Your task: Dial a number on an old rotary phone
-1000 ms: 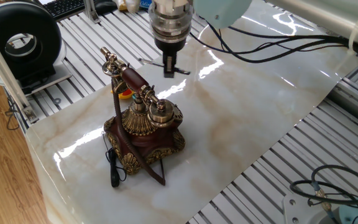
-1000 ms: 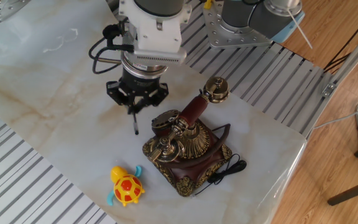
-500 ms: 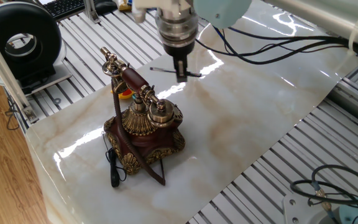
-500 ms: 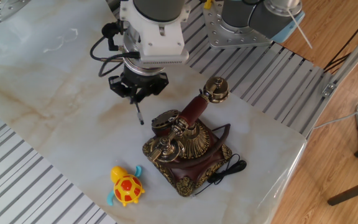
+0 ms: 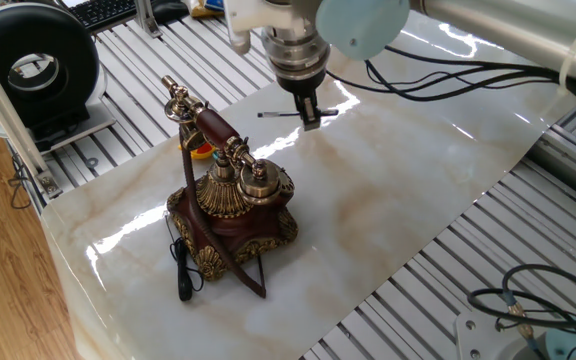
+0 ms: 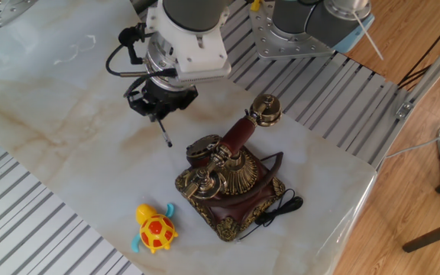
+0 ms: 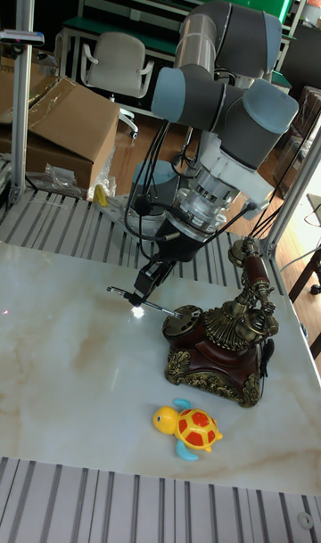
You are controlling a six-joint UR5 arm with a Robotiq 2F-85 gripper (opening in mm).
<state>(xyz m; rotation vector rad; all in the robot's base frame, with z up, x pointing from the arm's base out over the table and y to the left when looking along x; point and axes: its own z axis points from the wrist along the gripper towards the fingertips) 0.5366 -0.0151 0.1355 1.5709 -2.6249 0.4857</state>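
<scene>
marble-patterned table is carrying the old rotary phone, its handset resting across the tall cradle. over the slab, the gripper is hanging above the surface, fingers pinched narrowly on a slim pen, whose tip is pointing toward the phone's dial side. in the tall fixed view the phone is sitting just right of the gripper, apart from it. 1 yellow toy turtle is lying near the phone's base.
</scene>
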